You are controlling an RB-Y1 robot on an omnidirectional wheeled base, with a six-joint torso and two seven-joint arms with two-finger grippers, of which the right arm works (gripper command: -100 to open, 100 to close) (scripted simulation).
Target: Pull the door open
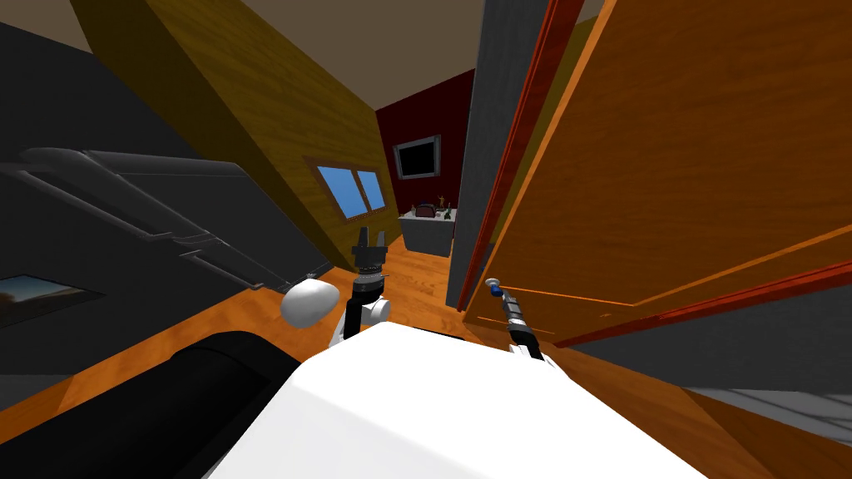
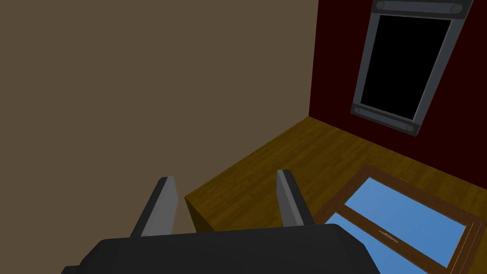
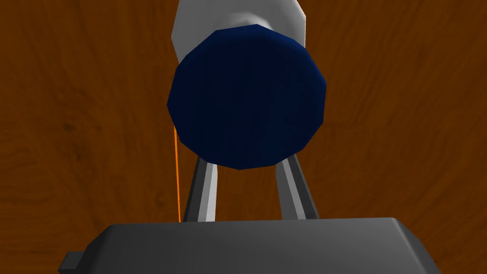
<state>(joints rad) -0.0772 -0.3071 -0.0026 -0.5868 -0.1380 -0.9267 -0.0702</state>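
The right hand [image 3: 245, 164] is squeezing the door's knob [image 3: 247, 95]. Its two thin fingers [image 3: 205, 190] are standing closer together than loose fingers would, and their tips are going in behind the round blue knob. So I am judging that the hand is clamping on there to get something to pull on. The knob is sitting right at the fingertips, with its pale neck running away from the hand into the door [image 3: 404, 119]. The brown-orange door is spreading out flat just past the knob. From the head camera it is looking swung a little way out of its red frame [image 1: 532, 125], so the pulling is looking partly done. The left hand [image 2: 228, 190] is hanging off to the side, well apart from the door. It is pointing up with its two fingers spread and nothing between them, probably so that it is not getting in the door's way. Counting up, I am seeing one door, one knob, two hands, and two fingers on each hand.
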